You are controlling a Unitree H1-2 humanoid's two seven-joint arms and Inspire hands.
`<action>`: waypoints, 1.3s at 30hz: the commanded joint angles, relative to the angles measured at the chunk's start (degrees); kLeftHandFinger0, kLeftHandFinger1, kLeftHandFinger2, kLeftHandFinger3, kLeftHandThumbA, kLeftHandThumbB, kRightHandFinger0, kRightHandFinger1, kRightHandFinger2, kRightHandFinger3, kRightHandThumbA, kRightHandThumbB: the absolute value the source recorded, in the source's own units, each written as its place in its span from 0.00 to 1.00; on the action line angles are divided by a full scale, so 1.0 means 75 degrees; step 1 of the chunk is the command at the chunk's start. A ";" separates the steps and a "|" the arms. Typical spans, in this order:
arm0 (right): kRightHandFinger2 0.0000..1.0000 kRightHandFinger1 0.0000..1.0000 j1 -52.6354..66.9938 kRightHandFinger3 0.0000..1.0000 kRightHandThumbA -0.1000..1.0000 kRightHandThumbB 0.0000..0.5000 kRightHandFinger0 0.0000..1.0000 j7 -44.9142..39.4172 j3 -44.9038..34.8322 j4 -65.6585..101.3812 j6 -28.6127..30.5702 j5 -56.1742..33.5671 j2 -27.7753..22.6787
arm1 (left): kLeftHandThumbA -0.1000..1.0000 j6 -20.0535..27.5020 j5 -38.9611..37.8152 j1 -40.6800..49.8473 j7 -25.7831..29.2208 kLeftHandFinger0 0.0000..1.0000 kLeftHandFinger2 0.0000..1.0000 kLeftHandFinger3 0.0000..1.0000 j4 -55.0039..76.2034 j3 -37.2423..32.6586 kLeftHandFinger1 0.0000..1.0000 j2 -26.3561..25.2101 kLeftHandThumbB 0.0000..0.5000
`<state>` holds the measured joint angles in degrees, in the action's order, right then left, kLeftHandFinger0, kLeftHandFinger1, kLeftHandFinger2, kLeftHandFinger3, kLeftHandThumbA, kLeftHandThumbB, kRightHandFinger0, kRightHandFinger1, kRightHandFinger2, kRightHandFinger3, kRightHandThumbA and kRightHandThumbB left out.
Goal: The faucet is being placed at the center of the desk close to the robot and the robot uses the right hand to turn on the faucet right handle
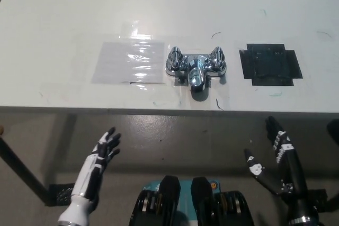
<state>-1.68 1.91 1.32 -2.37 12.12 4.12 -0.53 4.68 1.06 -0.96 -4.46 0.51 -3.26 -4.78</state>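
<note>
Near the front edge of the desk (159, 3), in the head view, the faucet (196, 68) sits about centre. Its body lies crosswise, with the spout (196, 79) pointing back toward the robot. The right handle (217, 56) is at the end nearer the black tape square (270, 65). A clear plastic sheet (130, 62) lies off the other end.

The right hand (275, 158) hangs below the desk edge, fingers spread and holding nothing. From there the handle lies forward, up over the edge and inward, so I'd expect a reach ahead and across. The left hand (102, 156) rests low on the other side, also spread and empty, and is clearly farther from that handle.
</note>
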 commanded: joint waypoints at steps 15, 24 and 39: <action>1.00 1.00 -0.1930 1.00 0.83 0.20 1.00 0.0303 -0.1046 0.3046 -0.1605 0.0252 -0.0547 | 1.00 0.0456 0.0080 -0.0326 -0.0045 1.00 1.00 1.00 0.0005 -0.0116 1.00 0.0050 0.07; 1.00 1.00 -0.6604 1.00 1.00 0.53 1.00 -0.1998 -0.0715 0.1902 -0.5206 0.1080 -0.3097 | 1.00 0.0351 0.0055 -0.0281 -0.0017 1.00 1.00 1.00 0.0117 -0.0072 1.00 0.0052 0.10; 1.00 1.00 -1.0974 1.00 0.89 0.59 1.00 -0.4778 0.1574 -0.3709 -0.5206 0.2273 -0.2373 | 1.00 0.0367 -0.0033 -0.0062 -0.0053 1.00 1.00 1.00 0.0218 -0.0028 1.00 0.0002 0.12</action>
<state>-58.08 -11.21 3.23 -11.63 -14.77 11.36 -19.19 5.17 1.47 -1.94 -4.45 -0.21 -3.84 -4.39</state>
